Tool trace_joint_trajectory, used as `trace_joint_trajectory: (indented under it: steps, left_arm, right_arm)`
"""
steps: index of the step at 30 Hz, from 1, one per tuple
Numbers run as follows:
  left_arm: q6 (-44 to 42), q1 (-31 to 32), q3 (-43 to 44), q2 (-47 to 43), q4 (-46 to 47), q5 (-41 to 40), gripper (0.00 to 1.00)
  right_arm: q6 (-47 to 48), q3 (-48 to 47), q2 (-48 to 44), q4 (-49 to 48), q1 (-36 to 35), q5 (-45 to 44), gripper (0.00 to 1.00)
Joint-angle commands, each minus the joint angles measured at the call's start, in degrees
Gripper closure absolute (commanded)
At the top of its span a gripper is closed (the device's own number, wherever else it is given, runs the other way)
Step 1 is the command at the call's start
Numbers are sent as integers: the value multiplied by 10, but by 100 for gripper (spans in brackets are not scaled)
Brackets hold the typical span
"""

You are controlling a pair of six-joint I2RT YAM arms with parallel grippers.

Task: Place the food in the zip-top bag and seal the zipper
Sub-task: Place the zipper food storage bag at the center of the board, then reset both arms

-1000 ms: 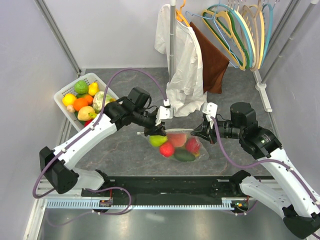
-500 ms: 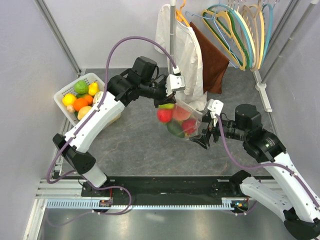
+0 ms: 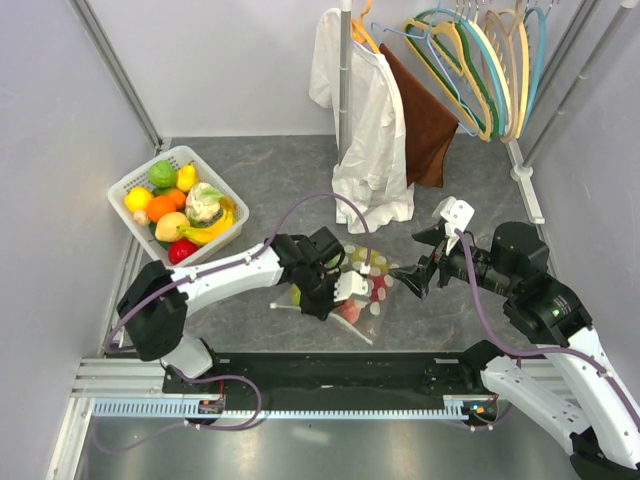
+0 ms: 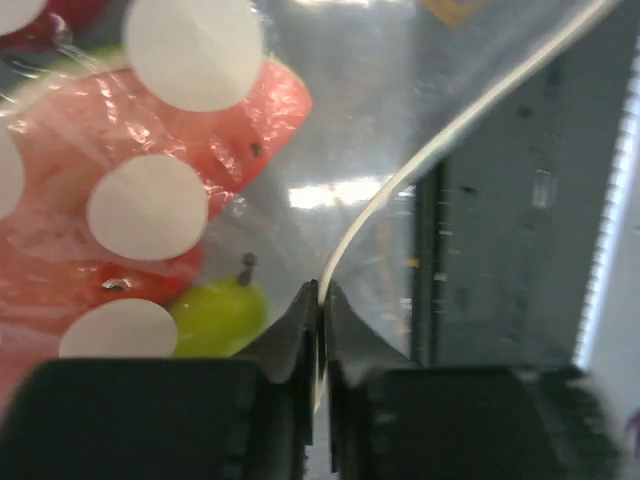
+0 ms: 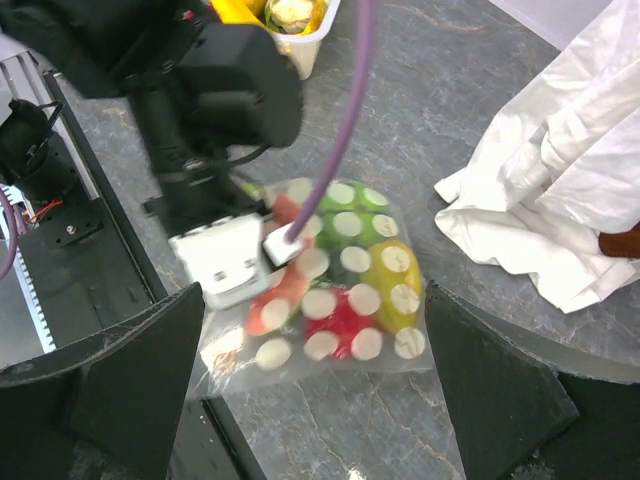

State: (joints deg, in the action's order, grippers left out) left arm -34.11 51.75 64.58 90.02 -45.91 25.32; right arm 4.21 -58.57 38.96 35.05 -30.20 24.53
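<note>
The zip-top bag [image 3: 368, 290], clear with white dots, lies partly on the grey table in front of the arms, its zipper edge still held up. The food shows inside it: a yellow piece [image 5: 390, 283], a red piece [image 5: 340, 322], a green piece [image 5: 345, 228] and a red-pink slice [image 4: 150, 200] beside a green fruit [image 4: 215, 315]. My left gripper [image 3: 322, 298] is shut on the bag's thin white zipper edge [image 4: 400, 185], with the track pinched between the fingertips. My right gripper [image 3: 413, 257] hovers open above the bag's right side [image 5: 330, 290], touching nothing. No slider tab shows.
A white lattice basket [image 3: 130, 180] of toy fruit stands at the back left. A white shirt [image 3: 370, 130], a brown towel [image 3: 425, 120] and coloured hangers [image 3: 480, 60] hang at the back. A black rail [image 3: 340, 370] runs along the near edge.
My left arm lifted the filled bag, then brought it down partly onto the table nearer the rail. My right gripper opened, let go of the bag and drew back to the right.
</note>
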Motion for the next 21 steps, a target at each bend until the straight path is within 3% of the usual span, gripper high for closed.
trace_joint_trajectory:
  steps: [1,2,3,9,10,15,18,19,21]
  left_arm:
    - [44,24,-8,-82,31,89,78]
    - [52,24,-1,-83,31,102,72]
    - [65,24,6,-83,28,107,53]
    - [67,-13,147,-80,-102,122,36]
    - [69,-28,173,-78,-122,128,20]
    - [163,-185,311,-78,-191,177,17]
    - [194,-274,332,-104,-199,177,12]
    - [201,-298,325,-117,-187,174,1]
    - [219,-354,303,-155,-177,158,0]
  right_arm:
    - [-12,-3,-3,8,3,-16,2]
    - [-14,0,-3,8,1,-19,2]
    - [-17,4,-2,7,2,-21,2]
    - [-22,20,-12,20,13,-39,2]
    - [-23,20,-15,23,15,-40,2]
    - [-41,19,-36,28,72,-52,2]
    - [-75,21,-42,25,106,-55,2]
    - [-88,25,-42,23,115,-61,2]
    - [-102,29,-39,19,137,-71,2]
